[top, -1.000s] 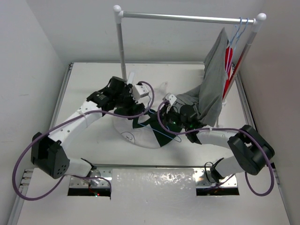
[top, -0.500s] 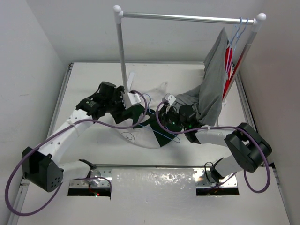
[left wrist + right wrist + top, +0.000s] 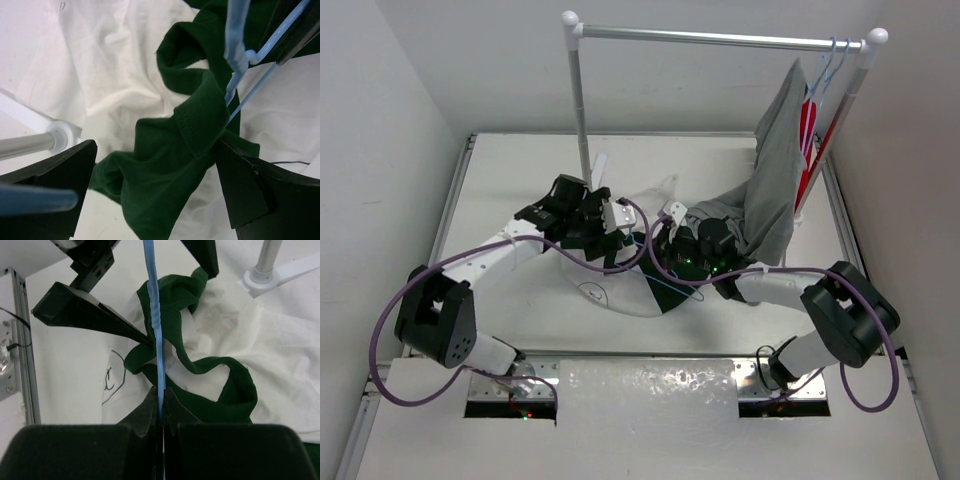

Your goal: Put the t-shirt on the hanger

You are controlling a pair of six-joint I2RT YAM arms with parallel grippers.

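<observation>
You are at the threading step: your right gripper pinches the pale-blue wire hanger over the green-and-white t-shirt crumpled beside the rack post, while your left gripper gapes wide, likely needing to seize a green edge next.

Left gripper, jaws wider apart than before, down close over the t-shirt.

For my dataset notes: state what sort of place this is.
Probably a robot lab workcell set up for garment handling: a white-walled table, a clothes rail with a grey garment hanging, and the left arm and right arm bolted at its near edge.
</observation>
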